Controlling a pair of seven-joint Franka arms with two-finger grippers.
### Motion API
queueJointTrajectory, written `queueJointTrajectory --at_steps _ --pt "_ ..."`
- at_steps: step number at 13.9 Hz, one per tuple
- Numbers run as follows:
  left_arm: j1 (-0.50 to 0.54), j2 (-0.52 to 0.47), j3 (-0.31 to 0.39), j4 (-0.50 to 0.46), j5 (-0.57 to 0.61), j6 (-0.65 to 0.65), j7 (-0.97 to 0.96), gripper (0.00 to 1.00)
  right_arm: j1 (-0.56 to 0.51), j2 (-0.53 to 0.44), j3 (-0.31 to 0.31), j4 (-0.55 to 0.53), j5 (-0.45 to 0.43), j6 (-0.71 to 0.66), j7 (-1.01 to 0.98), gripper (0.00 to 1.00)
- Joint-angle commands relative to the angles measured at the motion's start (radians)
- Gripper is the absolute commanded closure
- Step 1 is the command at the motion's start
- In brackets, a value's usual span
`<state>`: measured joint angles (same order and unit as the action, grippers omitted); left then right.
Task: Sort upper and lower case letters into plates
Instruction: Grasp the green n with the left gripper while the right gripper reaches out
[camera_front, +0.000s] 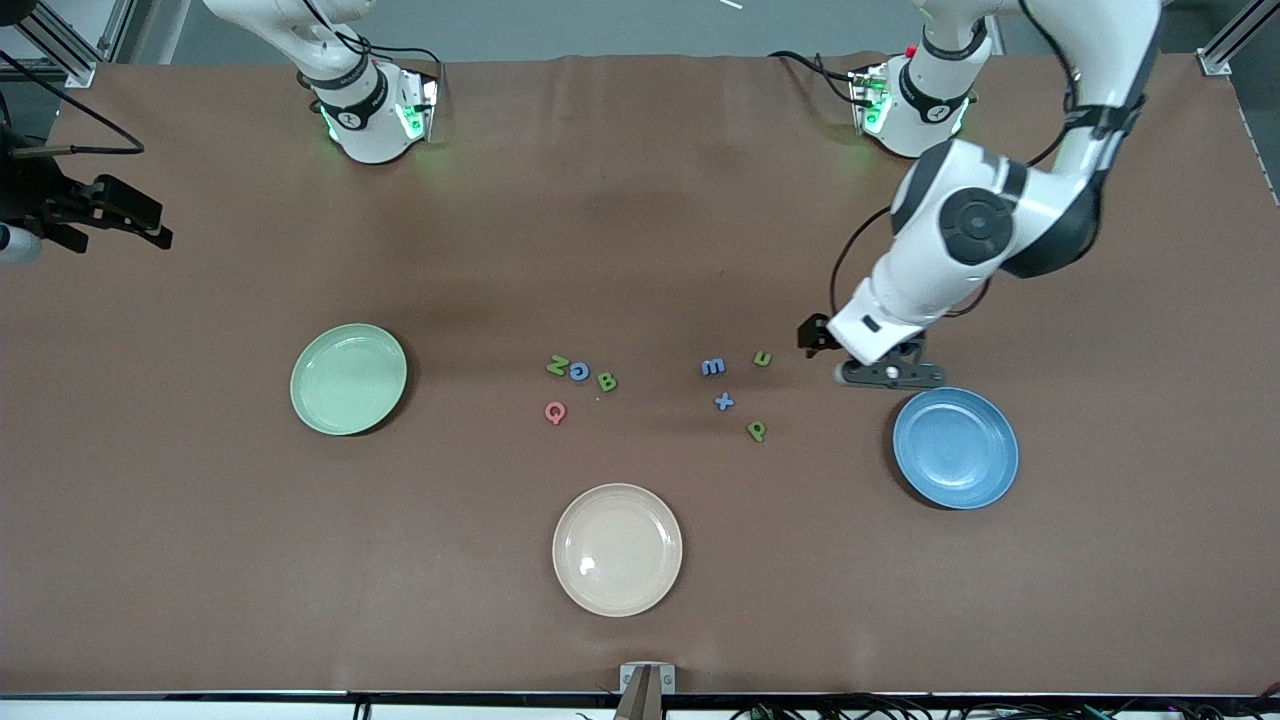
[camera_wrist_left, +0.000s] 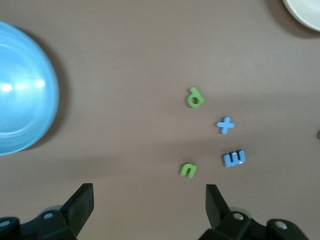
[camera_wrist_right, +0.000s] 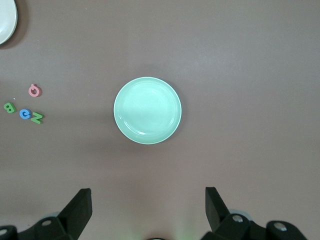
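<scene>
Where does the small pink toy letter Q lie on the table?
In the front view, the small pink toy letter Q lies on the brown table, just nearer the camera than the blue letter G, between the pale mint green plate and the lower-case letters.

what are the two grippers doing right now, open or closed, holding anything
Left gripper: open, holding nothing, over the table beside the blue round plastic plate.
Right gripper: open, holding nothing, high over the table beyond the mint green round plastic plate.

toy letters on the table reading N, G, B, Q; m, u, x, p
</scene>
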<state>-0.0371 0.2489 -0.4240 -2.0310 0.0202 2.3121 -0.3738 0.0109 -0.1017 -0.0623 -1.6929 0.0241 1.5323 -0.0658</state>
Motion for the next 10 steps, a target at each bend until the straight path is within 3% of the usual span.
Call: queueJointTrajectory --at_steps 1,3,10 --pt "-0.05 0.019 -0.002 -0.054 0.077 0.073 -0.005 0.07 -0.014 -0.021 0.004 -0.014 -0.003 -0.006 0.006 0.0" --pt "-0.064 0.081 -0.006 -0.048 0.182 0.09 -0.011 0.21 -0.015 -0.02 0.004 -0.005 -0.003 -0.004 0.009 0.0" --pt "-0.125 0.213 -0.004 -0.049 0.302 0.162 -0.094 0.26 -0.039 0.014 0.001 0.038 -0.001 0.002 0.006 0.0"
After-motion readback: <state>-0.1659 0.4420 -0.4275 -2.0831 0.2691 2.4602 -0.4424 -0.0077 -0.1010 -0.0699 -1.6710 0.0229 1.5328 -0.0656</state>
